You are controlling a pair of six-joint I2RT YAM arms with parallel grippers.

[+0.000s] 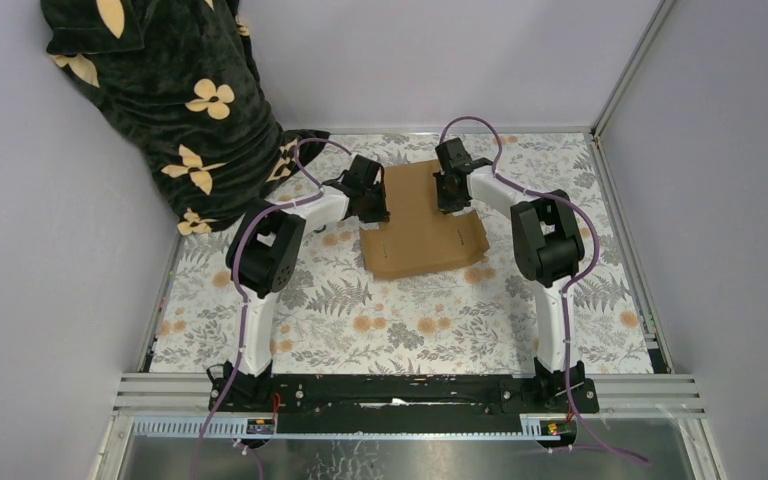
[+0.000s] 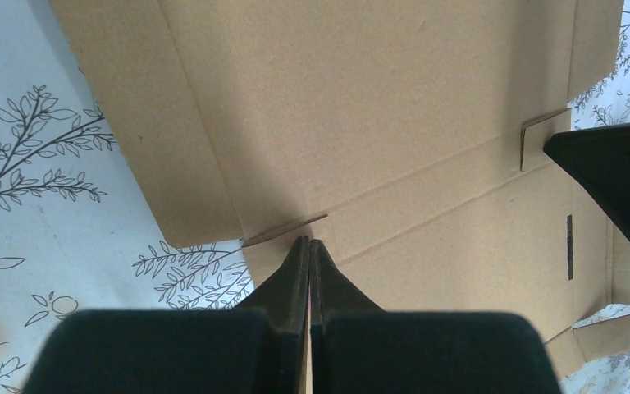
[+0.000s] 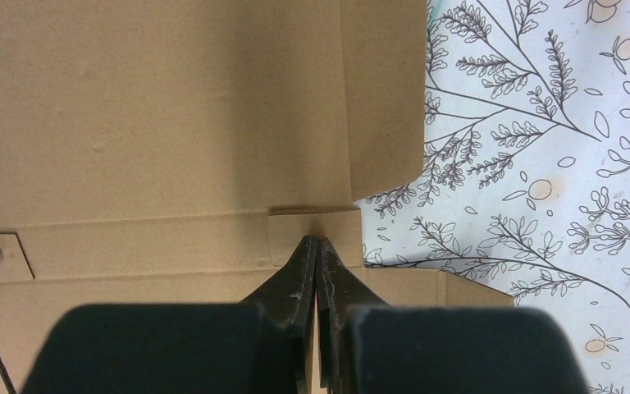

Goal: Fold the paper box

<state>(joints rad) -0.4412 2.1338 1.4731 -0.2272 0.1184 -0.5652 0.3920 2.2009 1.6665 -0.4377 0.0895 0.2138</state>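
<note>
As the paper box (image 1: pixel 422 238) lies between them, left hand (image 2: pixel 309 242) and right hand (image 3: pixel 317 240), both pinched together empty, rest on its opposite side creases.

Table cover (image 1: pixel 400 320) is off-white with a grey fern and orange flower print, lies flat and fills the middle of the top view. The same print shows at the edges of both wrist views (leaves look line-drawn and paler there). Back wall (image 1: pixel 430 60), left wall (image 1: pixel 50 300) and right wall (image 1: pixel 740 220) are plain pale lilac-grey. Aluminium post (image 1: pixel 628 72) runs up the back right corner. Aluminium rails (image 1: pixel 160 392) run along the near edge, with a shiny metal sheet (image 1: pixel 400 462) below them. Dark cloth (image 1: pixel 175 110) with cream flower shapes sits in the back left corner, reaching the table cover. Light is even and soft, shadows faint.
</note>
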